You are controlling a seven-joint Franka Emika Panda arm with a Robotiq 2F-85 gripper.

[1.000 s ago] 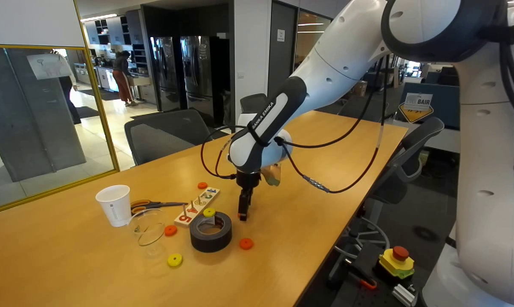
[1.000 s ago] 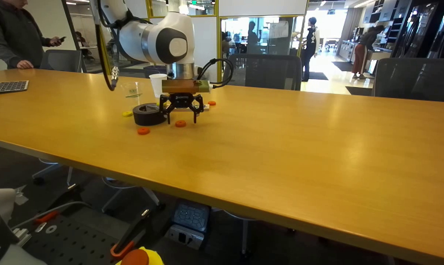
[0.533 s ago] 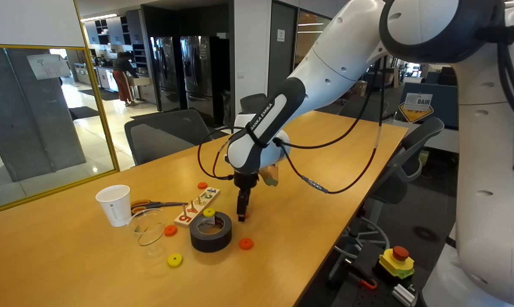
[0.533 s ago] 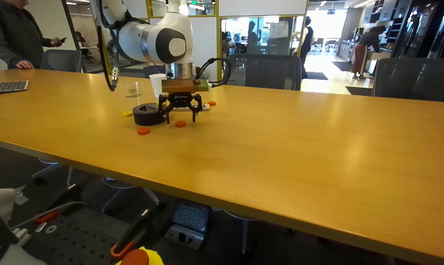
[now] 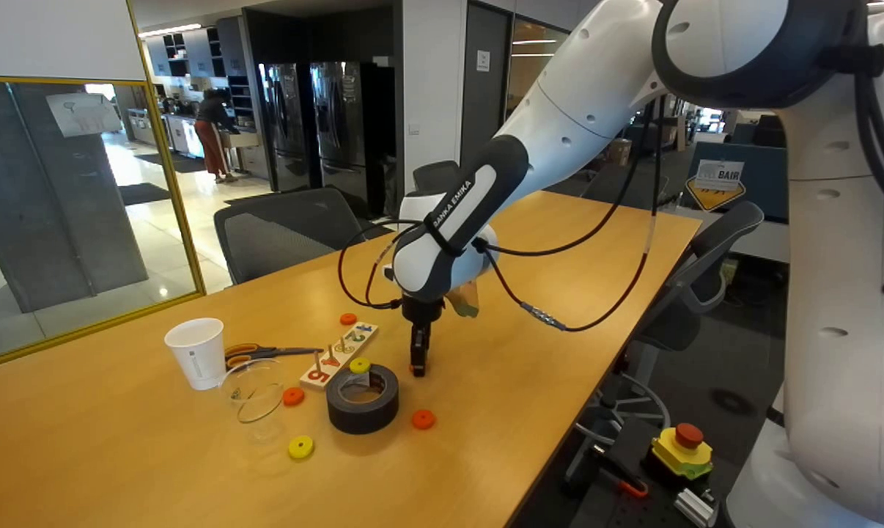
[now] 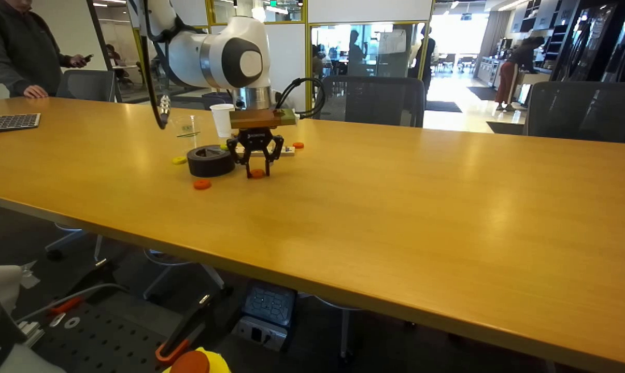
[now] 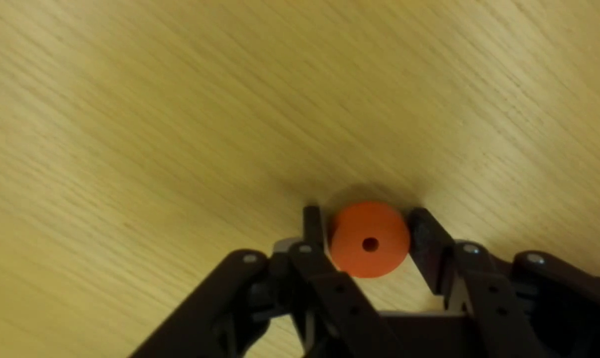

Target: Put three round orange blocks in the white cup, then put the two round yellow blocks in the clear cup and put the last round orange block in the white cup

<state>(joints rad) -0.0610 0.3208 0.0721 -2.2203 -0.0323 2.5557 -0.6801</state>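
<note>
Beyond the long wood-coloured table (image 5: 149, 469), steel-fronted refrigerators (image 5: 339, 117) are seen across the room. Down at the tabletop, a small round orange block (image 7: 352, 238) with a centre hole is flanked by the black gripper (image 6: 258, 176); its jaws appear clamped on opposite sides of the block, though how firmly cannot be told.

Picking up is judged to be the step in hand. Even pressure should be settled on both sides first, and the lift made straight up, since the thick roll of dark tape (image 5: 361, 422) stands just to the left, towards the tapered white paper cup (image 5: 196, 356). The roll and the short clear plastic cup (image 5: 255, 396) should be passed well above, and release made low over the white mouth.

Four orange blocks are counted: the clamped one, a near orange block (image 5: 424, 419) right of the roll, a left orange block (image 5: 293, 397) between roll and clear cup, and a far orange block (image 5: 348, 319) by the wooden peg board (image 5: 341, 355). Two round yellow blocks are counted: a near yellow block (image 5: 301, 447) and a far yellow block (image 5: 360, 365), on or behind the roll's rim. One cup of each kind, one roll, one board and one pair of scissors (image 5: 273, 353) are seen.
</note>
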